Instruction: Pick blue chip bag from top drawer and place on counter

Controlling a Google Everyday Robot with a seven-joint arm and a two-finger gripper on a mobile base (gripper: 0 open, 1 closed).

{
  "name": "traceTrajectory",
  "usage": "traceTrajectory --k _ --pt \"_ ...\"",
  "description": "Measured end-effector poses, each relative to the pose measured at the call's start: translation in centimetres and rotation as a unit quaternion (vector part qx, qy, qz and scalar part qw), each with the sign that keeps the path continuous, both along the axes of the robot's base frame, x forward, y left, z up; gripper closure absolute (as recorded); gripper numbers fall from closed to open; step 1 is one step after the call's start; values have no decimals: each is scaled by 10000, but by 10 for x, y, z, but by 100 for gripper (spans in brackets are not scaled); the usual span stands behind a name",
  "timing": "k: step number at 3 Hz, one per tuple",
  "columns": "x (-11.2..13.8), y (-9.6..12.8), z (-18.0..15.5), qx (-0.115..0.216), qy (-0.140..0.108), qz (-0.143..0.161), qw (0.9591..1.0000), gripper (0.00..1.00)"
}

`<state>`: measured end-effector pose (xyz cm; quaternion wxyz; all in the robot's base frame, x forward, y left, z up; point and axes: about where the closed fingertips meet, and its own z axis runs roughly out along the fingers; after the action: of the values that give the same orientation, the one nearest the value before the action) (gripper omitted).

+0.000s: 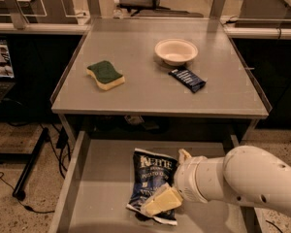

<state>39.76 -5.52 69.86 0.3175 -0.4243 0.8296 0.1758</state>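
The blue chip bag (152, 173) lies flat in the open top drawer (102, 178), dark blue with white "Kettle" lettering. My gripper (168, 180) comes in from the right on a thick white arm and sits over the bag's right half. Its fingers are spread, one cream finger (161, 201) lying over the bag's lower end and the other showing near the bag's upper right corner. The bag rests on the drawer floor. The counter (150, 93) is the grey tabletop above the drawer.
On the counter lie a green and yellow sponge (105, 74), a cream bowl (176, 50) and a small dark blue snack bar (187, 79). Office chairs and desks stand behind. Cables and a stand leg are on the floor at the left.
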Motion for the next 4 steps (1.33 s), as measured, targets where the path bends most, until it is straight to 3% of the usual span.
traceTrajectory --k 1,3,4 --pt "0 0 0 0 0 0 10000 0" --pt "-8 17 -39 90 406 -48 9991 0" --pt "-1 30 -64 76 376 -298 9988 0"
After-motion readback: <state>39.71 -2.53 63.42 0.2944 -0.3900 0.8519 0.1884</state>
